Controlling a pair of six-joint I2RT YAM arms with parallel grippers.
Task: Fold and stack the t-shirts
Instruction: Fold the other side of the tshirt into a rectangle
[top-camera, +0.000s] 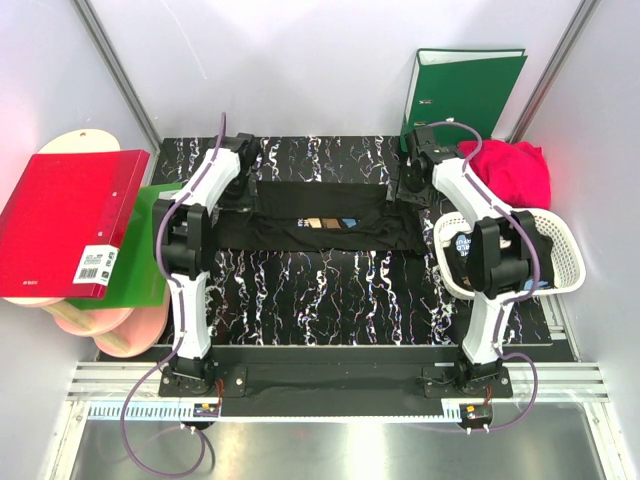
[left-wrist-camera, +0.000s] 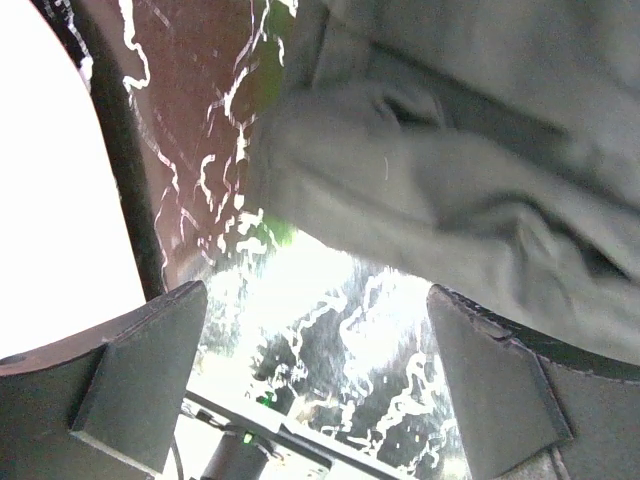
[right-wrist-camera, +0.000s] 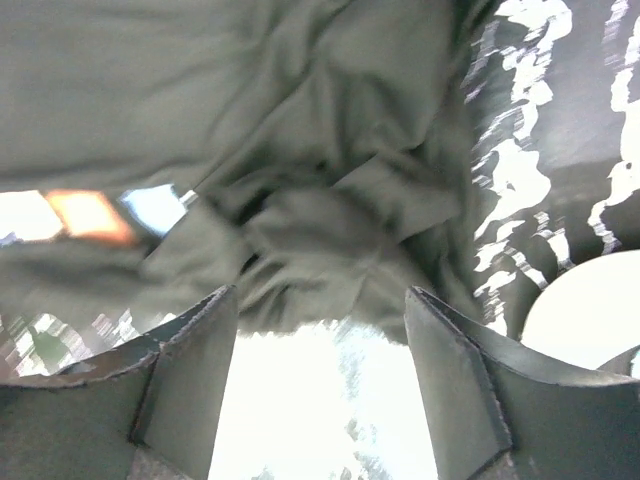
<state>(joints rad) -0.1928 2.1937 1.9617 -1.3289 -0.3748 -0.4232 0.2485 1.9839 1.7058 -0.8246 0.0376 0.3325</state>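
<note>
A black t-shirt (top-camera: 320, 228) with a tan, white and blue print lies folded into a long strip across the dark marbled table (top-camera: 320, 290). My left gripper (top-camera: 249, 193) stands open at its left end. In the left wrist view the cloth (left-wrist-camera: 450, 180) lies just past the wide jaws (left-wrist-camera: 315, 370), with nothing between them. My right gripper (top-camera: 398, 190) hovers open over the right end. Its wrist view shows bunched cloth (right-wrist-camera: 300, 150) ahead of the empty jaws (right-wrist-camera: 320, 380). A crimson-pink t-shirt (top-camera: 512, 170) lies heaped at the back right.
A white lattice basket (top-camera: 560, 250) at the right edge holds dark cloth (top-camera: 460, 250) under my right arm. A green binder (top-camera: 462, 90) leans on the back wall. A red binder (top-camera: 70, 220) and a green one (top-camera: 140, 270) lie off the table's left.
</note>
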